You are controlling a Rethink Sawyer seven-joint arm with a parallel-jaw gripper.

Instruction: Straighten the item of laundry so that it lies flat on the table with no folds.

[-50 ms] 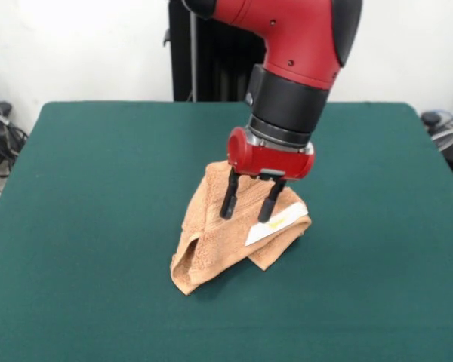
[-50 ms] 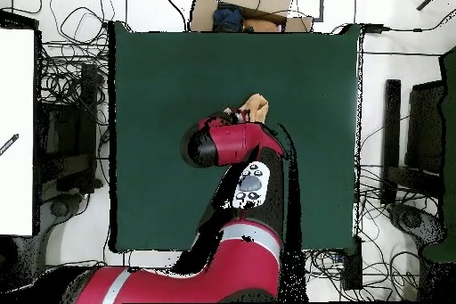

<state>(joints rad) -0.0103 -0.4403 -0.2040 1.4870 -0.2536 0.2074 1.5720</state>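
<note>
The item of laundry [image 1: 219, 245] is an orange-tan terry towel, crumpled and folded over itself near the middle of the dark green table [image 1: 90, 196]. A white tag with yellow print [image 1: 275, 224] lies on its right side. My gripper [image 1: 248, 211] points down right over the towel's upper part. It is open, and its two black fingers [image 1: 228, 197] are spread apart with their tips a little above the cloth. In the overhead view only a corner of the towel [image 2: 256, 104] shows beyond the red arm on the table [image 2: 160, 78]. The arm covers the gripper there.
Cables and dark equipment [image 1: 0, 136] lie past the table's left edge. The overhead view shows a cardboard box [image 2: 245, 2] beyond the table's top edge. It also shows a white panel [image 2: 16, 131] at the left and tangled cables [image 2: 76, 78] around the table.
</note>
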